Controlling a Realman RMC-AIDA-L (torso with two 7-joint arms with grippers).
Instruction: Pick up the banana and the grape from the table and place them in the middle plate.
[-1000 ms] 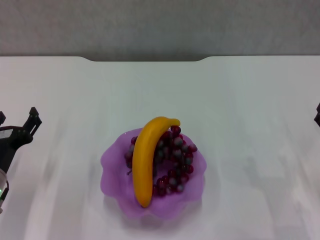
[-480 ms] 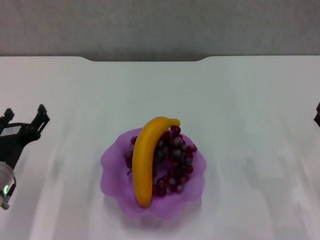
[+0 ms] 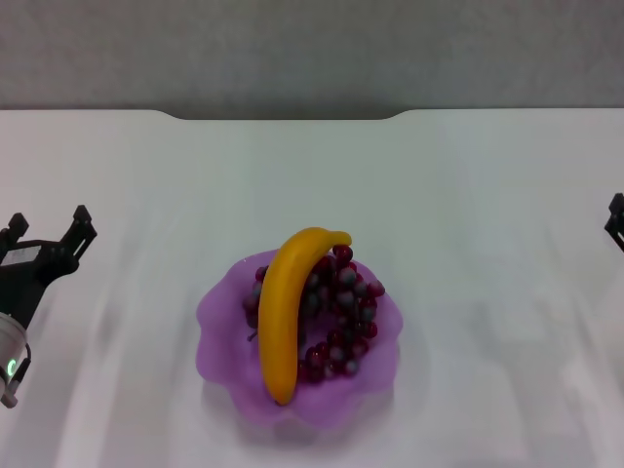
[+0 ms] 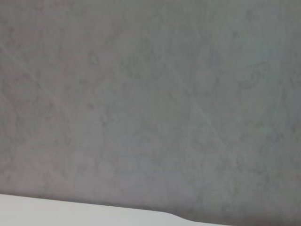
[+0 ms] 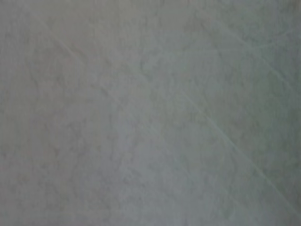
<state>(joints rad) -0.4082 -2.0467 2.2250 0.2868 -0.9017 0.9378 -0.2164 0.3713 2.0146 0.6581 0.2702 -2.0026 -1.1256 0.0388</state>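
Note:
The middle plate (image 3: 219, 314), translucent purple with a wavy rim, sits at the centre front of the white table (image 3: 468, 195). In it lies the grape (image 3: 343, 314), a dark red-purple bunch. The banana (image 3: 283, 307) rests on the plate's left half, its upper end leaning over the bunch. My left gripper (image 3: 47, 226) hovers open and empty at the far left of the head view, well clear of the plate. Only a dark tip of my right gripper (image 3: 615, 216) shows at the right edge. The right wrist view shows only grey floor.
The table's far edge has a notch (image 3: 283, 115), with grey floor beyond. A strip of the white table (image 4: 70, 212) edge also appears in the left wrist view.
My left gripper has moved slightly away from the table's left edge over the second. A bit more of the right gripper's tip shows. Plate, banana and grape have not moved.

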